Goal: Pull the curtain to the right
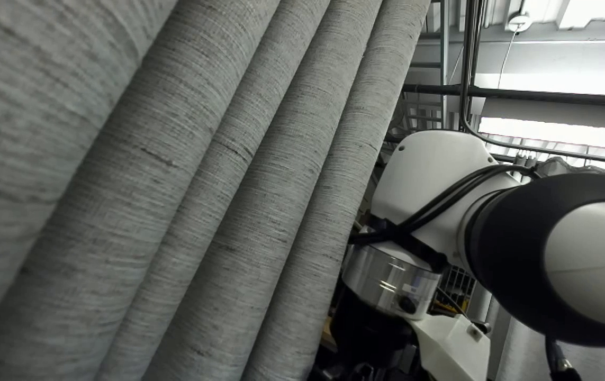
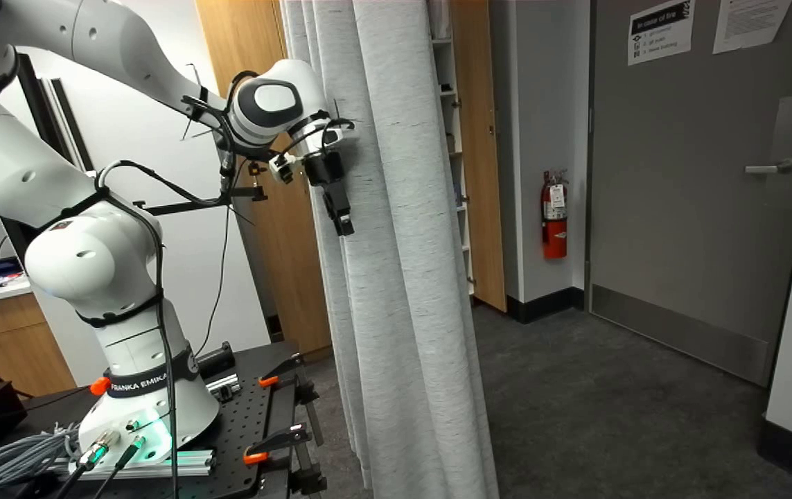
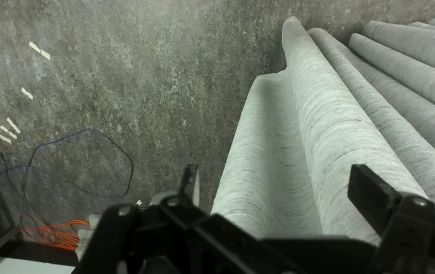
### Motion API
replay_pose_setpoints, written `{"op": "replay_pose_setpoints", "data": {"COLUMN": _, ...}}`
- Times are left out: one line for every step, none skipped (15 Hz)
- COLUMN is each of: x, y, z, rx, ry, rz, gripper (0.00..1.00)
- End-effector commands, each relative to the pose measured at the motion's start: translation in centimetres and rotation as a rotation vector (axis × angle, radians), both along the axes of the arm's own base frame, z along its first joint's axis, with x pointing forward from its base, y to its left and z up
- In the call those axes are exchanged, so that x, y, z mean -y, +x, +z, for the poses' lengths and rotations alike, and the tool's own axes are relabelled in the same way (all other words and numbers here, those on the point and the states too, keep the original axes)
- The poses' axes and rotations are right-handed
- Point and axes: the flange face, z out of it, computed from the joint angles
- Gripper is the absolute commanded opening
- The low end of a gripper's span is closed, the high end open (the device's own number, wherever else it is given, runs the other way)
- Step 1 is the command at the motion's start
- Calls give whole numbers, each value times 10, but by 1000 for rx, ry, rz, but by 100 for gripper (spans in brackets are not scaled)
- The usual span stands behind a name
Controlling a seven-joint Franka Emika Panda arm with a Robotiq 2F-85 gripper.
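The curtain is a large light-grey woven drape with long pleats. It hangs in both exterior views (image 1: 191,190) (image 2: 409,277) and fills the right side of the wrist view (image 3: 339,140). My gripper (image 3: 280,186) is open in the wrist view. The left finger stands over the floor just beyond the curtain's left edge, and the right finger is over a further fold. Edge folds show between the fingers, not pinched. In an exterior view the gripper (image 2: 341,218) points down against or beside the curtain's front. In the other its fingers are out of view below the bottom edge (image 1: 371,368).
The arm's base stands on a black table (image 2: 243,416) with clamps at its edge. Behind the curtain are a wooden cabinet (image 2: 480,152), a fire extinguisher (image 2: 554,218) and a grey door (image 2: 693,187). Cables (image 3: 129,167) and tape strips lie on the floor.
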Motion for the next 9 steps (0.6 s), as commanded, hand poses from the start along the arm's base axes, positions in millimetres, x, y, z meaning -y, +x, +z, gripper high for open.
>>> {"op": "replay_pose_setpoints", "data": {"x": 11, "y": 10, "z": 4, "rx": 59, "ry": 45, "rz": -29, "gripper": 100}}
{"op": "replay_pose_setpoints", "data": {"x": 16, "y": 12, "z": 7, "rx": 82, "ry": 63, "rz": -48, "gripper": 100}}
{"op": "replay_pose_setpoints", "data": {"x": 21, "y": 15, "z": 9, "rx": 102, "ry": 83, "rz": -67, "gripper": 100}}
{"op": "replay_pose_setpoints", "data": {"x": 27, "y": 17, "z": 12, "rx": 128, "ry": 105, "rz": -85, "gripper": 100}}
{"op": "replay_pose_setpoints", "data": {"x": 32, "y": 19, "z": 14, "rx": 149, "ry": 123, "rz": -103, "gripper": 100}}
{"op": "replay_pose_setpoints", "data": {"x": 39, "y": 21, "z": 16, "rx": 170, "ry": 144, "rz": -121, "gripper": 100}}
{"op": "replay_pose_setpoints", "data": {"x": 45, "y": 23, "z": 17, "rx": 189, "ry": 159, "rz": -136, "gripper": 100}}
{"op": "replay_pose_setpoints", "data": {"x": 51, "y": 24, "z": 18, "rx": 209, "ry": 174, "rz": -142, "gripper": 100}}
{"op": "replay_pose_setpoints", "data": {"x": 56, "y": 25, "z": 20, "rx": 235, "ry": 192, "rz": -137, "gripper": 100}}
